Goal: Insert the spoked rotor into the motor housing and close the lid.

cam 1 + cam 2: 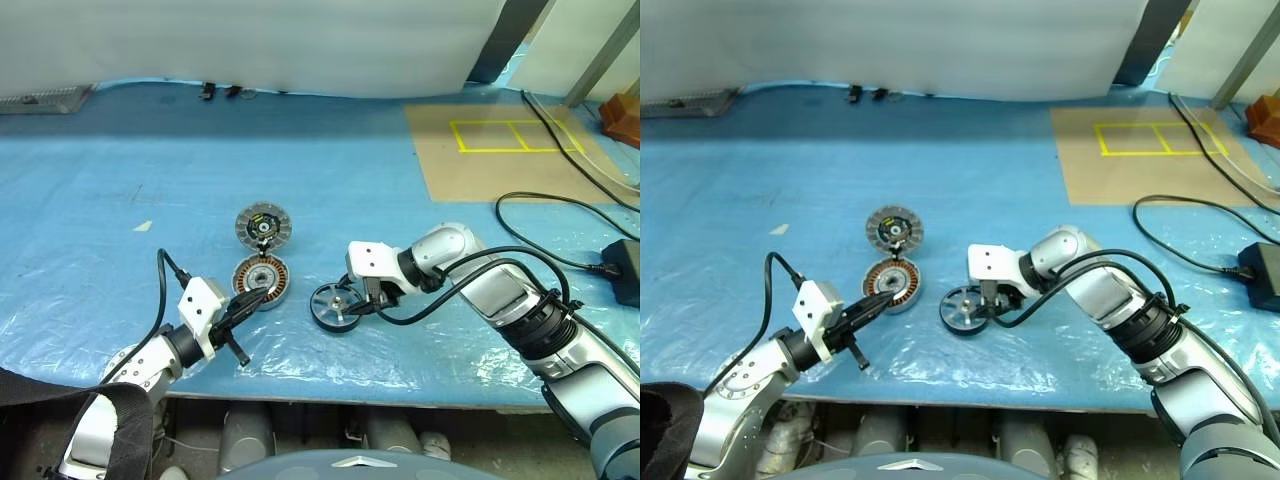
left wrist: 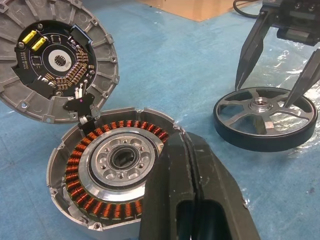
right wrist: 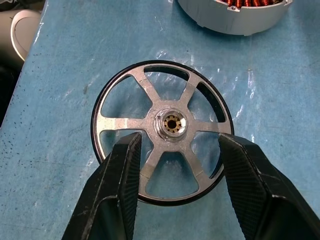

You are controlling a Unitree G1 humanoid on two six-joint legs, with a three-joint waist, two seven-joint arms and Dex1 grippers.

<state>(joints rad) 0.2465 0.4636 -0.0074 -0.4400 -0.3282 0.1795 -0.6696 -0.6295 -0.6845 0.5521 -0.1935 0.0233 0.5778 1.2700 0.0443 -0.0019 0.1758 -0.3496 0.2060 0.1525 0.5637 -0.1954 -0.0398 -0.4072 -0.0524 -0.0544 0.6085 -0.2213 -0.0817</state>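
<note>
Biggest thing first: the blue-covered surface (image 1: 330, 180) is wrinkly plastic film, and that's where I'd expect trouble. The spoked rotor (image 1: 336, 306) lies flat on it, so when the right pincer (image 3: 172, 165) squeezes, the fingers could skate off the thin dark rim or snag the film and drag the wheel sideways instead of lifting it. If it comes up tilted, it may jam on the housing's edge rather than drop over the hub.

The motor housing (image 1: 261, 281) sits just beside the rotor, copper windings facing up, with the lid (image 1: 263, 226) lying flat right behind it, inner face up, touching or nearly touching its rim. The left pincer (image 2: 187, 195) is clenched on nothing, its tip resting at the housing's near edge, looks like it's bracing it. If it slips, the housing could shift.

The right pincer is released, hanging right above the rotor, one finger on each side of the hub, not gripping yet.
</note>
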